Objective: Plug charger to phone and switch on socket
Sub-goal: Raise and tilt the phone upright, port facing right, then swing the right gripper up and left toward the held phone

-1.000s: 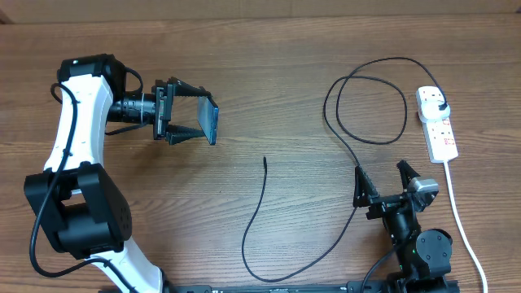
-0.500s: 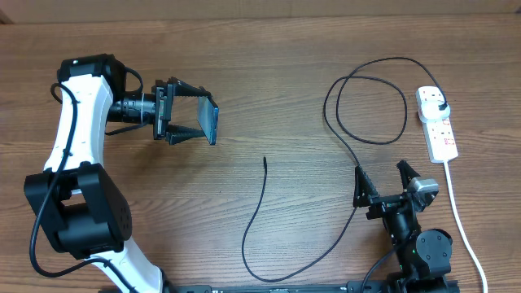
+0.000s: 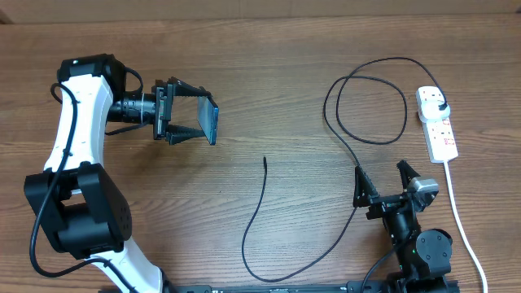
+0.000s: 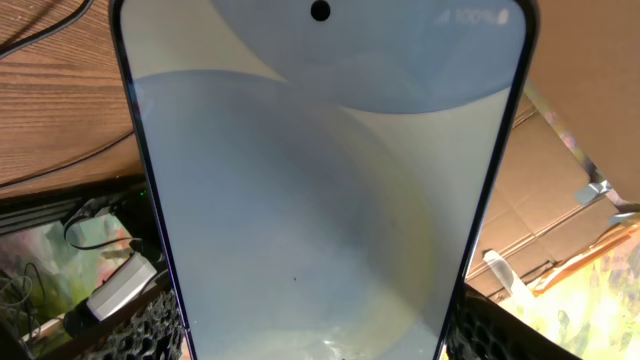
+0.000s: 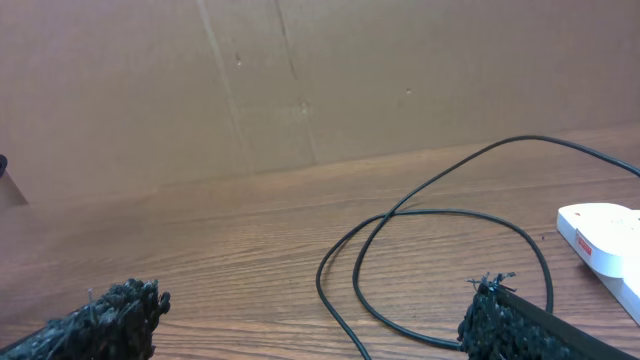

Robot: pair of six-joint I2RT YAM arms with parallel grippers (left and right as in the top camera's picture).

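The left tool [image 3: 201, 115] clamps the lit phone [image 3: 212, 120] on edge above the counter [image 3: 285, 65], while the right tool [image 3: 381, 181] sits spread wide and empty. The charger [image 3: 243, 244] lies loose, its connector tip [image 3: 265, 163] between them and well apart from both. The phone could twist or slip in that grip once the tip is pushed in. The limp cable, passing just beside the right tool and looping before the socket [image 3: 440, 130] and its white cord [image 3: 460, 216], could snag a reach for the switch.

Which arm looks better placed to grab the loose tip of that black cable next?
The right: the right hand is open and empty, with the charger running just past it, while the left hand is gripping the phone.
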